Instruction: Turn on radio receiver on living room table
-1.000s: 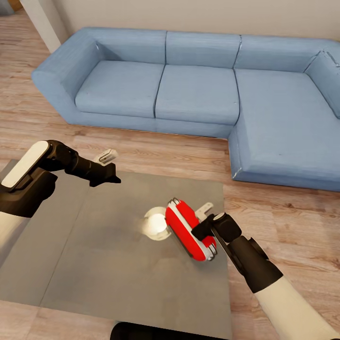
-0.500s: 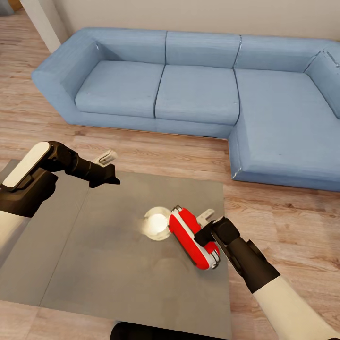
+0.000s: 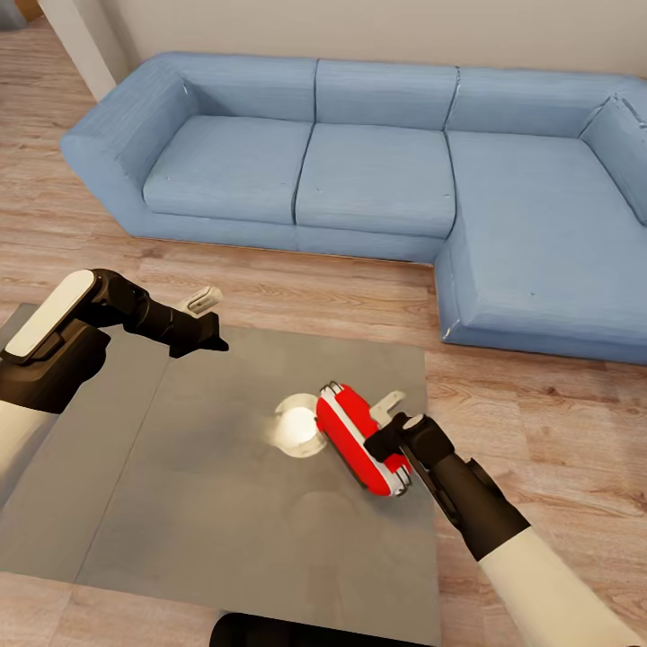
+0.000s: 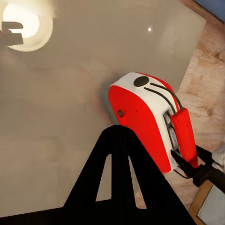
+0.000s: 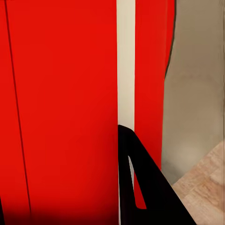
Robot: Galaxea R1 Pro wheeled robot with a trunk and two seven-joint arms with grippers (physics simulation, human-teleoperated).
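The radio receiver (image 3: pixel 355 431), a bright-red rounded box with white stripes along its narrow edge, stands tilted near the right edge of the grey glossy table (image 3: pixel 207 503). My right gripper (image 3: pixel 377 438) is closed on the radio's red handle. In the right wrist view the red radio receiver (image 5: pixel 65 108) is very close, with one finger of the gripper at its white stripe. My left gripper (image 3: pixel 214 325) hovers shut over the table's far left part, apart from the radio. The left wrist view looks past the shut gripper's tip (image 4: pixel 119 129) at the radio receiver (image 4: pixel 145 126).
A blue L-shaped sofa (image 3: pixel 377 171) runs along the wall beyond the table and wraps round at the right. Wood-plank floor (image 3: pixel 539 422) lies between the sofa and the table. A bright lamp reflection (image 3: pixel 296 429) glares on the tabletop just left of the radio.
The right gripper and the radio shifted slightly toward me, then back away and left; the radio now stands a little farther off. The left arm has barely moved.
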